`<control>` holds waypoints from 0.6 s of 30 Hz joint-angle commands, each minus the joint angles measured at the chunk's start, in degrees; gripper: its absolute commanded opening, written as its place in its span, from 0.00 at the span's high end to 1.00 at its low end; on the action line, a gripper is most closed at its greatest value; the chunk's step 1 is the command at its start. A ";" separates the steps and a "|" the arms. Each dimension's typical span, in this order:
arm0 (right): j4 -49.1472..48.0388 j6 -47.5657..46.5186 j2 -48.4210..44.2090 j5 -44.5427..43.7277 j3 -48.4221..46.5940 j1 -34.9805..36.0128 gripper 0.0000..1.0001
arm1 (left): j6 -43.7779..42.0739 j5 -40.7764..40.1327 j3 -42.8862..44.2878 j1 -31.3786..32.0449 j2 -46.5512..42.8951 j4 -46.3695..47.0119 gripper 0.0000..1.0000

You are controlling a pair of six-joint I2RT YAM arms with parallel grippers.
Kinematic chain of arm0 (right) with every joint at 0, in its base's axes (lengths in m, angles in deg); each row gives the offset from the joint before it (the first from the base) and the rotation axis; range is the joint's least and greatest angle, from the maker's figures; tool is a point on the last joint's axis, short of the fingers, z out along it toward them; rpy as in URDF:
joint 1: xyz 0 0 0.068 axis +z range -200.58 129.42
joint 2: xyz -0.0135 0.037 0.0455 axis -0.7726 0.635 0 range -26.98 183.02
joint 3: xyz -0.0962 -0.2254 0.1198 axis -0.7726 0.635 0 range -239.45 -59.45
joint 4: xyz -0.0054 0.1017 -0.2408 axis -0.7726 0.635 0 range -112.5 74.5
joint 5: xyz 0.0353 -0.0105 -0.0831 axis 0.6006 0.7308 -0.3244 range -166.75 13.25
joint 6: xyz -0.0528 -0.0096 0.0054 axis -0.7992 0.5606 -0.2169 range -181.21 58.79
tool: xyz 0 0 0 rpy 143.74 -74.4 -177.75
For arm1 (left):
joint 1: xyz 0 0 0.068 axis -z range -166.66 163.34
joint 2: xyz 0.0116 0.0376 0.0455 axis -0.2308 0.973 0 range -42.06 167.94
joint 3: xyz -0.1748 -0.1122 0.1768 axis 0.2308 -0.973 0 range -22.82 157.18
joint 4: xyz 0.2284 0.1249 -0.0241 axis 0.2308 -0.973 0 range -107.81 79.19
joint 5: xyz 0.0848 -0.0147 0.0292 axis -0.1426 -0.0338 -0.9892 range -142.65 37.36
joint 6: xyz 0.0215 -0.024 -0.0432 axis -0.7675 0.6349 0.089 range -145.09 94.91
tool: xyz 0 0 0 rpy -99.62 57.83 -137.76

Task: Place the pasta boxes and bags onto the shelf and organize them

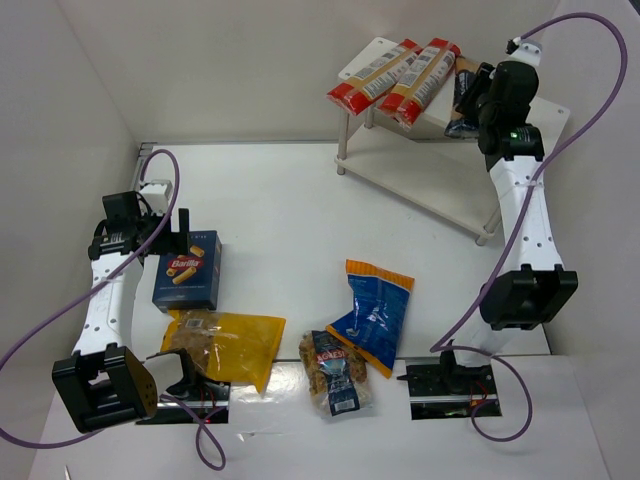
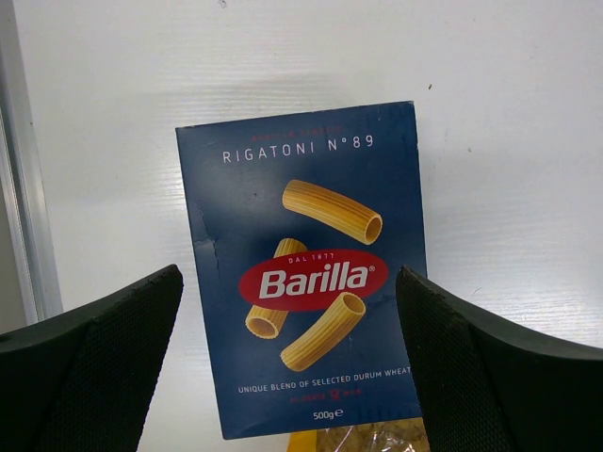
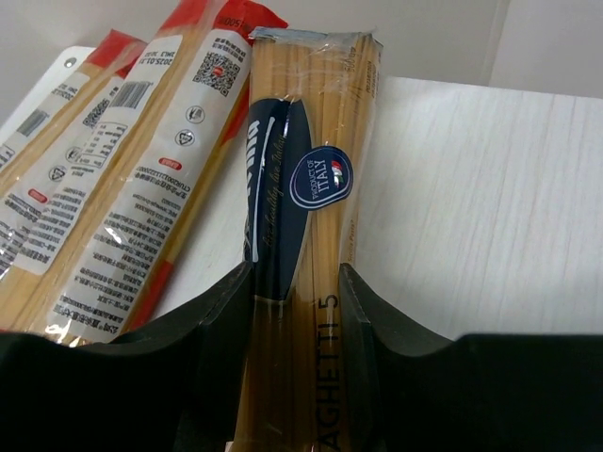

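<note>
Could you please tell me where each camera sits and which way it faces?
Top external: fixed above and behind the bases, looking down on the table, the shelf and both arms.
Left wrist: on the left arm, facing down at the Barilla box, framed by the open left claw.
Right wrist: on the right arm, facing along the shelf top; the right claw grips the spaghetti pack beside red-ended packs.
Shared: top and left wrist show the Barilla box.

The Barilla box looks matt card, the spaghetti pack glossy film, the shelf grained board.
</note>
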 commanded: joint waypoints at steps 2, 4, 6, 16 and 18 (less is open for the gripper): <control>-8.18 4.99 0.28 4.16 -4.47 -0.55 1.00 | 0.21 1.25 -0.54 0.26 -0.92 1.01 0.01; -7.66 5.52 0.81 4.68 -5.08 -0.55 1.00 | 0.21 1.25 -0.54 0.26 -0.92 1.01 0.01; -7.65 6.05 1.42 4.68 -5.09 -0.55 1.00 | -0.31 1.25 -0.54 0.26 -0.92 1.01 0.01; -7.13 7.11 3.01 5.21 -5.09 2.26 1.00 | -0.31 1.25 -0.54 0.26 -0.92 1.01 0.01; -7.13 7.72 3.01 5.73 -5.09 2.88 1.00 | -0.31 1.25 -0.54 0.26 -0.92 1.01 0.01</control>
